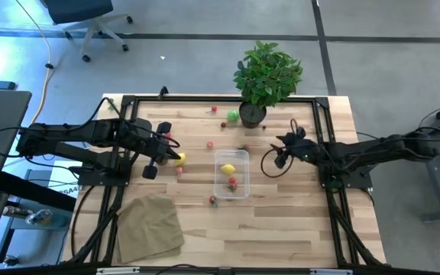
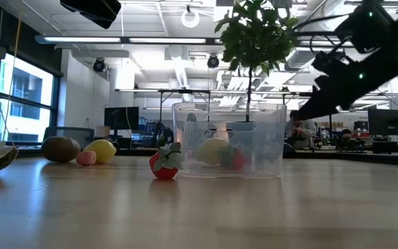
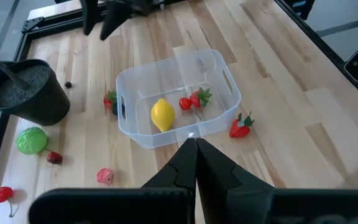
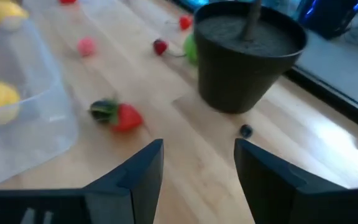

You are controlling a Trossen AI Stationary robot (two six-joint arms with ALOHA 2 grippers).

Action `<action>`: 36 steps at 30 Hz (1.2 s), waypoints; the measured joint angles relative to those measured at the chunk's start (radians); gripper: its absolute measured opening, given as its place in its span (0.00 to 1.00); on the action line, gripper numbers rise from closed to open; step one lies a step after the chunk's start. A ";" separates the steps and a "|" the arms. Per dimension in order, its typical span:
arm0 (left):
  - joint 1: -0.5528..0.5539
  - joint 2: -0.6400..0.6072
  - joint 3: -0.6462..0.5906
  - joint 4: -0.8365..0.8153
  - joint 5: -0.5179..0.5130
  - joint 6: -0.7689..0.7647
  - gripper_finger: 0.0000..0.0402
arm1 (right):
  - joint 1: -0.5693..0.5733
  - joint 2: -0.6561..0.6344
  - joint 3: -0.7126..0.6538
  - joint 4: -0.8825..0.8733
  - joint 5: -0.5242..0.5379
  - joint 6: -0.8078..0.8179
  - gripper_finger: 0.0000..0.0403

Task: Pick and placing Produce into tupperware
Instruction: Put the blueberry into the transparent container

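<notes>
the right hand (image 4: 197,165), fingers spread and empty, is hovering near a strawberry (image 4: 118,116) lying just beside the tupperware (image 1: 231,173); it should be straddling it squarely. left hand (image 3: 196,163) is clenched, empty.

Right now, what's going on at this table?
Two arms are filling a clear tupperware with toy produce. A lemon and a couple of red pieces already lie inside; a strawberry and other pieces lie scattered around it. The right gripper is open and empty, off to the right of a strawberry between the tupperware and the plant pot. The left gripper is shut and empty.
</notes>
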 joint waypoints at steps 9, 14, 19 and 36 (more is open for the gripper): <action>0.000 0.000 0.000 0.000 0.000 0.000 0.00 | -0.157 0.063 -0.124 0.200 -0.088 0.029 0.38; 0.000 0.000 0.000 0.000 0.000 0.000 0.00 | -0.213 0.155 -0.135 0.312 -0.129 0.071 0.35; 0.000 0.000 0.000 0.000 0.000 0.000 0.00 | -0.235 0.294 -0.135 0.446 -0.129 0.116 0.35; 0.000 0.000 0.000 0.000 0.000 0.000 0.00 | -0.259 0.813 -0.048 0.788 -0.028 0.050 0.35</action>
